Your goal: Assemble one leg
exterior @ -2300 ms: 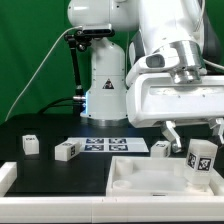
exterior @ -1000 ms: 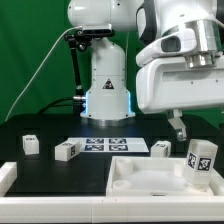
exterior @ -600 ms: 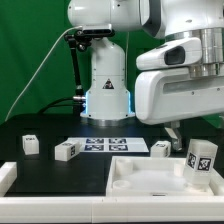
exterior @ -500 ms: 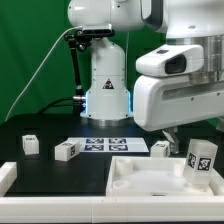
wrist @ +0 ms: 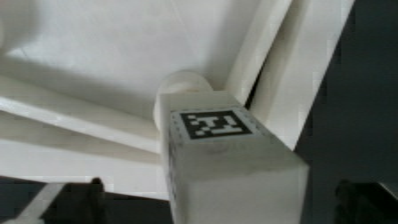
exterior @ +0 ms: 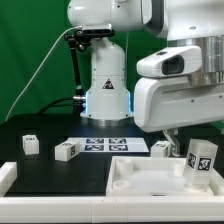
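A white leg [exterior: 200, 160] with a black-and-white tag stands upright in the corner of the large white rimmed board [exterior: 135, 178], at the exterior view's right. In the wrist view the same leg [wrist: 217, 125] fills the middle, tag face showing, against the board's rim [wrist: 285, 60]. My gripper [wrist: 217, 206] is open. Its dark fingertips [wrist: 71, 200] stand on either side of the leg with a gap on each side. In the exterior view the big white hand [exterior: 185, 95] hangs above and behind the leg and hides most of the fingers.
Three more legs lie on the black table: one at the far left [exterior: 30, 144], one [exterior: 67, 150] beside the marker board [exterior: 112, 145], one [exterior: 160, 148] behind the rimmed board. The robot base [exterior: 105, 90] stands at the back.
The hand has turned, staying at about the same height over the board's right part. The upright leg and the loose legs have not moved.
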Controlling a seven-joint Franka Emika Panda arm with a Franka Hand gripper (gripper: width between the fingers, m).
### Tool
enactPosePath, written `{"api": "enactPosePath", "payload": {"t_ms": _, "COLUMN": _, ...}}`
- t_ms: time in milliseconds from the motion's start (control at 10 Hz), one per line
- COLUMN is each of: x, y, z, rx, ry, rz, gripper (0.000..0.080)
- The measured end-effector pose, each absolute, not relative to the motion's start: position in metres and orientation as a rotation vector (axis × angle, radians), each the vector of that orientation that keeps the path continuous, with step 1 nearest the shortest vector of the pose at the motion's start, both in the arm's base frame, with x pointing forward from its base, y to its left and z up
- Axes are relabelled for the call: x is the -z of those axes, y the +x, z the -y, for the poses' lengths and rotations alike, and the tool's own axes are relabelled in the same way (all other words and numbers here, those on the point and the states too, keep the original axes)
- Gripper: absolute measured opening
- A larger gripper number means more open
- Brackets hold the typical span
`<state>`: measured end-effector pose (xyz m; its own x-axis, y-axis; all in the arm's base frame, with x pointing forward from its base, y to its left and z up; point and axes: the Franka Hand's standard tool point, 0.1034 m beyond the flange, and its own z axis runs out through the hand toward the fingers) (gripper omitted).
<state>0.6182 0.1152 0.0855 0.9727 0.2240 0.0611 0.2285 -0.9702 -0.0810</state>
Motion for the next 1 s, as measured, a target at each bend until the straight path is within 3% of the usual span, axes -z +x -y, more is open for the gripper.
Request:
{"api": "enactPosePath", "payload": {"t_ms": 500, "x": -0.0848, "y": 0.6185, "z": -0.1152, "rx": 0.091, "ry": -3.032, "rz": 0.347, "gripper": 0.0612}}
{"api": "enactPosePath", "payload": {"t_ms": 600, "x": -0.0848, "y": 0.6185, "z": -0.1153, "rx": 0.091, "ry": -3.032, "rz": 0.347, "gripper": 0.0377}}
{"api": "enactPosePath", "payload": {"t_ms": 700, "x": -0.0848, "y": 0.6186, "z": -0.1152, "rx": 0.092, "ry": -3.032, "rz": 0.347, "gripper": 0.0311}}
{"api": "enactPosePath", "payload": {"t_ms": 1000, "x": -0.0846, "y": 0.6184, "z": -0.1153, "rx": 0.09, "ry": -3.033, "rz": 0.326, "gripper": 0.0291}}
